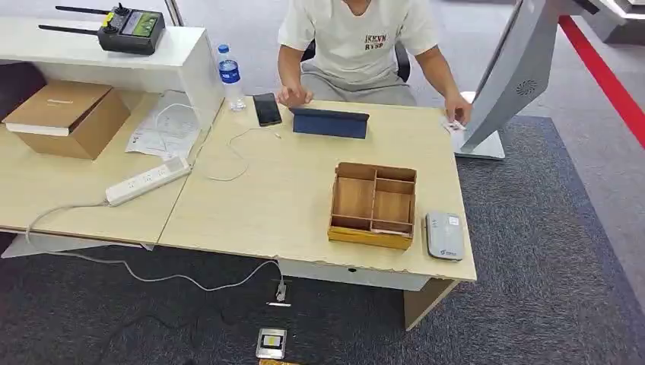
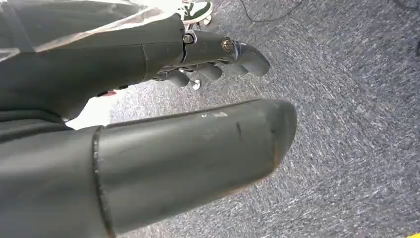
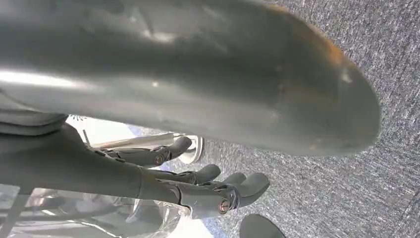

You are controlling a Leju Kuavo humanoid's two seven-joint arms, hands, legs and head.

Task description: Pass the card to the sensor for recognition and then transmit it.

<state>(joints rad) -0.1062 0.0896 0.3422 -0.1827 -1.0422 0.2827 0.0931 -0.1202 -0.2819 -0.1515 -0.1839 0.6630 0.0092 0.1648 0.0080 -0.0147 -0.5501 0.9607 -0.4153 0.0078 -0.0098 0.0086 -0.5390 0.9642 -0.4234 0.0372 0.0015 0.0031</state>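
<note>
A wooden divided box (image 1: 373, 204) stands on the light wooden table (image 1: 289, 198) near its front right. A pale flat strip, possibly the card (image 1: 391, 229), lies in the box's front compartment. Just to the right of the box lies a white sensor unit (image 1: 444, 235), close to the table's edge. In the left wrist view my left hand (image 2: 198, 144) hangs above grey carpet, its fingers (image 2: 218, 59) apart from the thumb and holding nothing. My right hand (image 3: 208, 89) likewise hangs over carpet, its fingers (image 3: 218, 186) loosely extended and empty.
A person (image 1: 357, 46) sits across the table, one hand by a dark tablet (image 1: 329, 122) and phone (image 1: 267, 109), the other on something white beside a grey kiosk stand (image 1: 502, 84). A water bottle (image 1: 230, 76), power strip (image 1: 148, 180) and cardboard box (image 1: 68, 118) are at the left.
</note>
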